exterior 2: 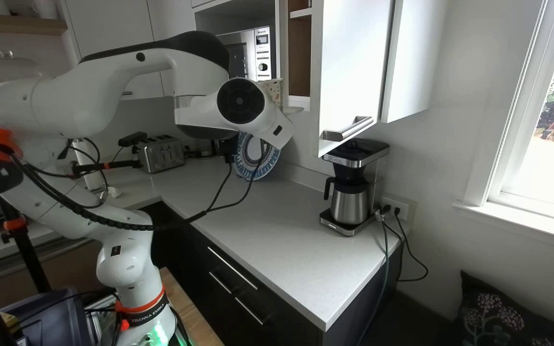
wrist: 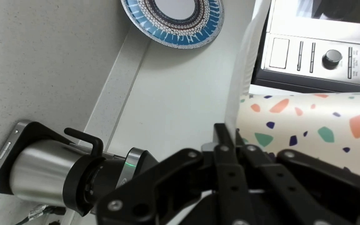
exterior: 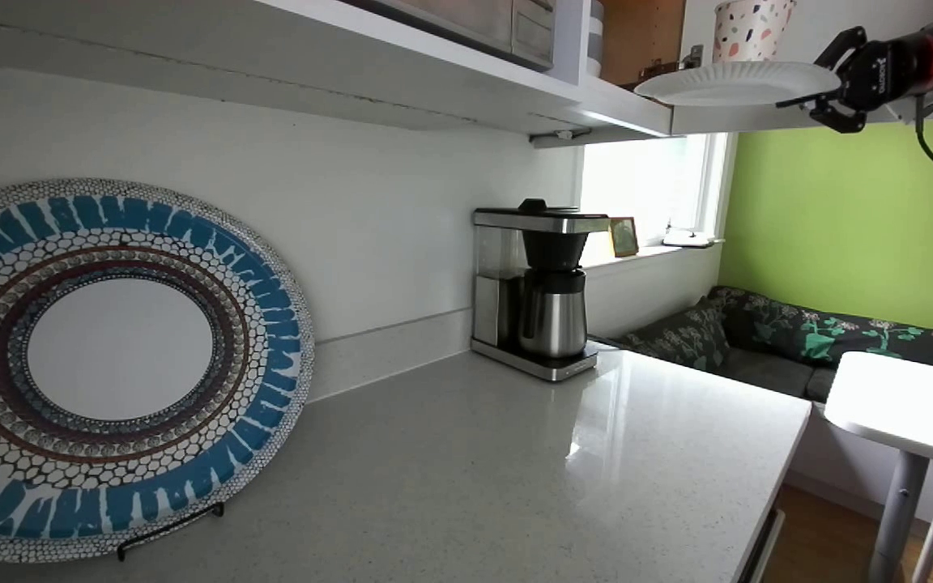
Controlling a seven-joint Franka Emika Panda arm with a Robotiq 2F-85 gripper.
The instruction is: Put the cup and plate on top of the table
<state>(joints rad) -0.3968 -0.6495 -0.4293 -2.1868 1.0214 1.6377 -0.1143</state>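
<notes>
1. Pinching the rim of a small, plain white round flat plate (exterior: 717, 86), the black two-fingered gripper (wrist: 231, 137) has its jaws pressed together on that thin edge, one on each face.
2. The plate reaches out from the gripper, its fluted underside visible in an exterior view, at about the level of the white wall cabinetry's (exterior: 402, 89) lower edge; whether the two touch cannot be told.
3. Upright on the plate's upper side stands a small cream-white, handleless, slightly tapered cup (exterior: 752, 31) with coral, green and dark blue specks.
4. In the wrist view the cup is just beyond the jaws, on one side of the plate; any contact between jaw and cup cannot be made out.
5. Plate and cup are both well above the long, glossy pale grey-white countertop (exterior: 466, 478).
6. On that countertop are a black-and-steel coffee maker (exterior: 543, 300) and a large round blue-and-white patterned decorative dish (exterior: 122, 348), propped on a black wire stand (exterior: 173, 530).
7. A white jointed robot arm (exterior 2: 113, 91) hides the jaws and part of the cup in an exterior view.
</notes>
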